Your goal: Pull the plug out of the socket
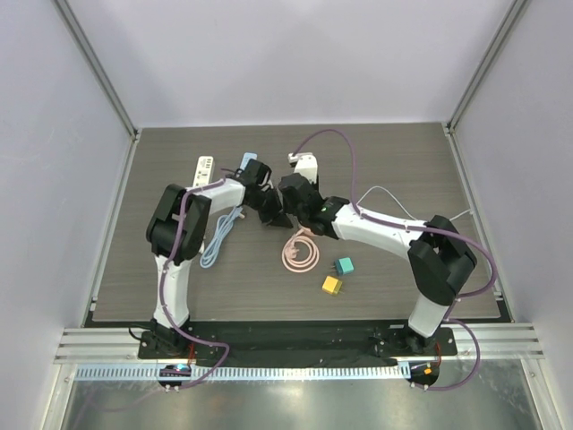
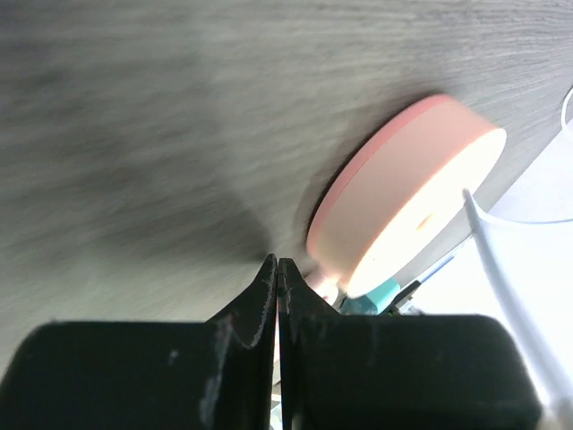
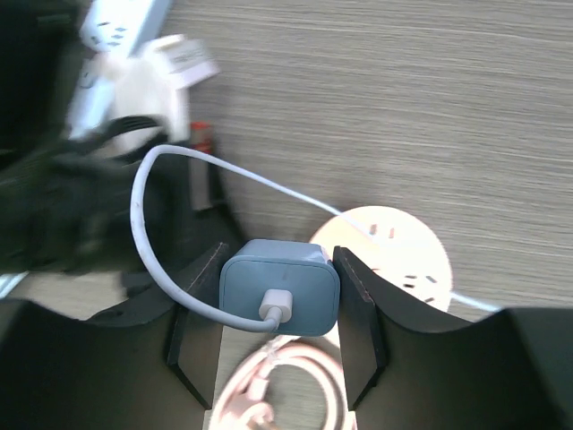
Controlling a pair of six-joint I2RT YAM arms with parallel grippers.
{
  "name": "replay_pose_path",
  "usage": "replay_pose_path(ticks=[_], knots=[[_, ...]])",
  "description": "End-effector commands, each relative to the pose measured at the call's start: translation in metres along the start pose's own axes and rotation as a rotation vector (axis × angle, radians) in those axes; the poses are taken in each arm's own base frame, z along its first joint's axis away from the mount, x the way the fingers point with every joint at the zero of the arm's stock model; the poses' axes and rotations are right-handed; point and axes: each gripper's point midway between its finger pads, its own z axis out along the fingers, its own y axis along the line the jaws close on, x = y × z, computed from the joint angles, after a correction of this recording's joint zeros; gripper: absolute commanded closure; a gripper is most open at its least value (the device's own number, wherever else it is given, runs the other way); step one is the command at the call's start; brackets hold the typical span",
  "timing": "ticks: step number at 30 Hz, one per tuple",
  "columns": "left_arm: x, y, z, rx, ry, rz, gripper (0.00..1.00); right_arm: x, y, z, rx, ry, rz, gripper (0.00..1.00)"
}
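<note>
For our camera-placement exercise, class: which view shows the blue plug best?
The right wrist view. The blue plug fills the middle, gripped by the right claw, its white cable clear. In the top view the arms hide it; the left wrist view shows only a blurred teal sliver, perhaps it.

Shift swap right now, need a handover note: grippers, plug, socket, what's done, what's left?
Left gripper: jaws shut, tips by the rim of the round socket; can't tell whether it pins it.
Right gripper: jaws shut on the blue plug, white cable plugged into it.
Done: plug gripped. It is held in the air, clear above the socket, with open holes showing on the socket face.
To do: nothing more; the plug is free.
</note>
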Motion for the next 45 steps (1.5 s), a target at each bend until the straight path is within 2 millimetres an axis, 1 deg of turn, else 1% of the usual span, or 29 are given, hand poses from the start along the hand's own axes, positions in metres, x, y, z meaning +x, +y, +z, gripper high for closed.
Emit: replay_pose_path(ticks=[1,3,6,7,9,10,11,12,13,15,16,17,18,19,20,22,23,24,26,27,28,29,31,32,34,35,39,42,45], knots=[[-0.023,-0.025,-0.044,0.074,-0.138,0.077,1.00,-0.025,-0.019,0.002,0.051,-0.063,0.074,0.99],[-0.029,-0.026,-0.055,0.070,-0.175,0.079,1.00,-0.027,-0.028,0.002,0.055,-0.062,0.102,0.99],[-0.031,-0.023,-0.057,0.073,-0.172,0.063,1.00,-0.040,-0.046,-0.004,0.073,-0.079,0.126,0.99],[-0.031,-0.024,-0.058,0.079,-0.168,0.060,1.00,-0.048,-0.054,-0.012,0.074,-0.085,0.135,0.99],[-0.030,-0.025,-0.058,0.089,-0.162,0.057,1.00,-0.058,-0.084,-0.014,0.124,-0.086,0.155,0.99],[-0.030,-0.026,-0.059,0.093,-0.159,0.057,1.00,-0.056,-0.098,-0.019,0.150,-0.062,0.154,0.99],[-0.029,-0.028,-0.060,0.098,-0.159,0.061,1.00,-0.069,-0.114,-0.031,0.161,-0.084,0.187,0.99],[-0.029,-0.029,-0.061,0.105,-0.155,0.062,1.00,-0.073,-0.142,-0.034,0.207,-0.084,0.222,0.99],[-0.028,-0.032,-0.063,0.113,-0.156,0.068,1.00,-0.067,-0.160,-0.040,0.234,-0.044,0.237,0.99],[-0.027,-0.035,-0.065,0.124,-0.153,0.070,1.00,-0.070,-0.173,-0.054,0.185,0.013,0.267,0.99],[-0.026,-0.037,-0.067,0.133,-0.150,0.071,1.00,-0.050,-0.196,-0.061,0.237,0.120,0.262,0.99],[-0.025,-0.041,-0.069,0.145,-0.148,0.073,1.00,-0.045,-0.195,-0.067,0.212,0.174,0.258,0.99],[-0.024,-0.043,-0.070,0.159,-0.144,0.072,1.00,-0.024,-0.200,-0.078,0.230,0.264,0.230,0.99],[-0.021,-0.045,-0.071,0.166,-0.137,0.068,1.00,-0.017,-0.199,-0.084,0.219,0.291,0.223,0.96],[-0.021,-0.048,-0.074,0.179,-0.138,0.072,1.00,0.006,-0.199,-0.089,0.212,0.346,0.219,0.95],[-0.020,-0.050,-0.076,0.189,-0.137,0.074,1.00,0.020,-0.194,-0.106,0.163,0.360,0.249,0.92],[-0.018,-0.050,-0.077,0.191,-0.136,0.076,1.00,0.041,-0.194,-0.111,0.177,0.401,0.289,0.91],[-0.018,-0.050,-0.077,0.191,-0.137,0.079,1.00,0.045,-0.186,-0.122,0.121,0.406,0.320,0.91],[-0.017,-0.049,-0.077,0.190,-0.134,0.075,1.00,0.061,-0.179,-0.131,0.094,0.436,0.388,0.91],[-0.016,-0.050,-0.077,0.197,-0.129,0.073,1.00,0.083,-0.174,-0.137,0.075,0.493,0.418,0.91],[-0.016,-0.052,-0.077,0.210,-0.126,0.066,1.00,0.087,-0.171,-0.145,0.050,0.489,0.443,0.92],[-0.013,-0.056,-0.078,0.227,-0.117,0.068,1.00,0.109,-0.166,-0.149,0.031,0.548,0.472,0.92],[-0.012,-0.058,-0.081,0.240,-0.119,0.069,1.00,0.127,-0.162,-0.157,0.013,0.598,0.495,0.92],[-0.011,-0.060,-0.082,0.246,-0.121,0.073,1.00,0.146,-0.162,-0.161,0.019,0.649,0.507,0.92],[-0.009,-0.062,-0.084,0.249,-0.122,0.078,1.00,0.163,-0.151,-0.166,-0.022,0.713,0.563,0.92],[-0.009,-0.062,-0.084,0.251,-0.123,0.080,1.00,0.183,-0.150,-0.169,-0.018,0.765,0.570,0.92],[-0.006,-0.061,-0.084,0.253,-0.115,0.077,1.00,0.200,-0.151,-0.172,-0.018,0.816,0.561,0.88],[-0.005,-0.062,-0.085,0.257,-0.116,0.079,1.00,0.206,-0.152,-0.168,-0.018,0.818,0.553,0.76],[-0.006,-0.063,-0.087,0.259,-0.125,0.084,1.00,0.211,-0.156,-0.160,0.010,0.828,0.537,0.59]])
